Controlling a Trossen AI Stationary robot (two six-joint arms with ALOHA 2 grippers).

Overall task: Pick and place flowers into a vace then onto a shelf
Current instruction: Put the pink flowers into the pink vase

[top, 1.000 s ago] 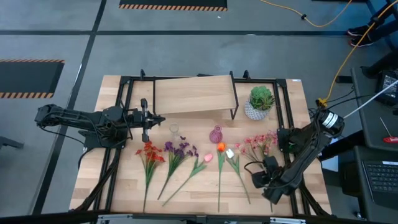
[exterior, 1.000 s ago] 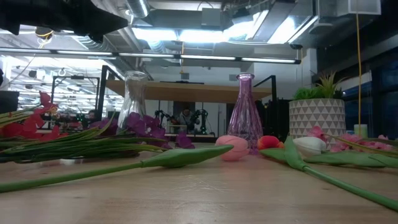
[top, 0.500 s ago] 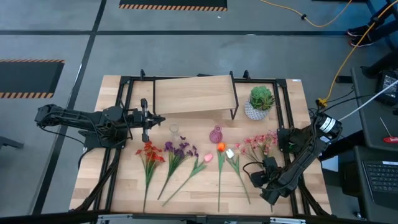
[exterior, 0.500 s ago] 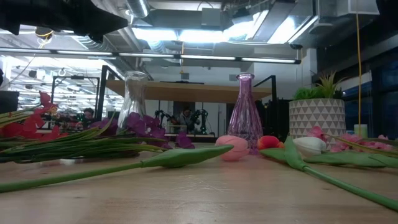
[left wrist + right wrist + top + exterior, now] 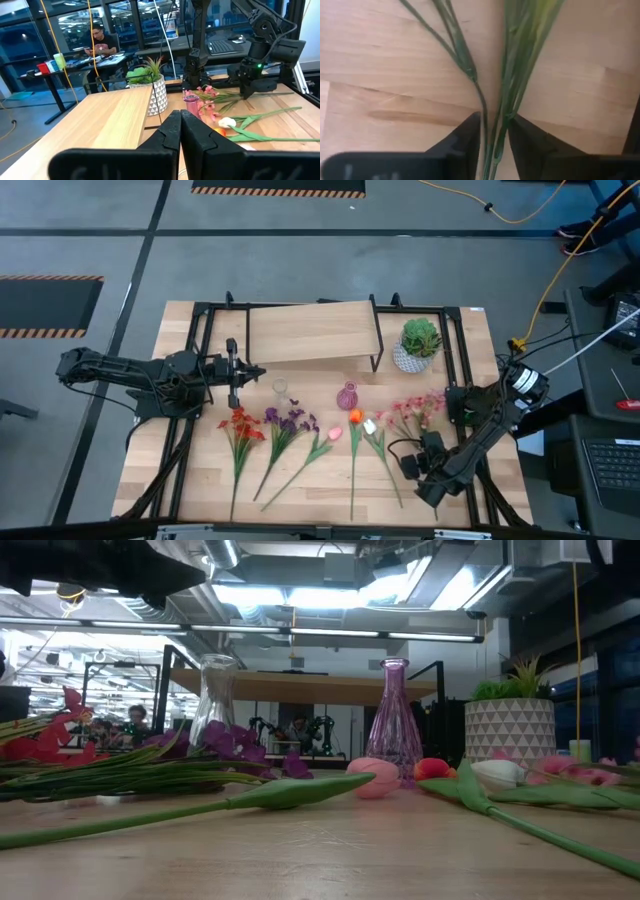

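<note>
Red (image 5: 240, 425), purple (image 5: 290, 420), orange (image 5: 355, 417) and white (image 5: 369, 426) flowers lie flat on the table, blossoms toward the far side. At the right lie the pink flowers (image 5: 420, 408). My right gripper (image 5: 434, 448) points down over their stems and is closing on them (image 5: 492, 142). A clear vase (image 5: 280, 388) and a purple vase (image 5: 347, 395) stand upright in front of the shelf (image 5: 312, 332). My left gripper (image 5: 258, 370) hovers level and shut, left of the clear vase, holding nothing (image 5: 180, 130). My right gripper has the pink flowers' bunch of thin green stems (image 5: 495, 131) between its two fingers (image 5: 470, 137), not yet pinched, well away from the blossoms. The fingers come from above, pointing steeply down, and lie across the stems. The flowers still lie on the tabletop.
A green plant in a white patterned pot (image 5: 420, 345) stands at the far right beside the shelf. A black metal frame (image 5: 200, 360) runs around the work area. A pink tulip (image 5: 333, 434) lies between the purple and orange flowers. Bare wood lies along the near edge (image 5: 320, 510).
The pink blossoms have shifted a little on the table at the right, as the low view shows. The left arm has kept still.
</note>
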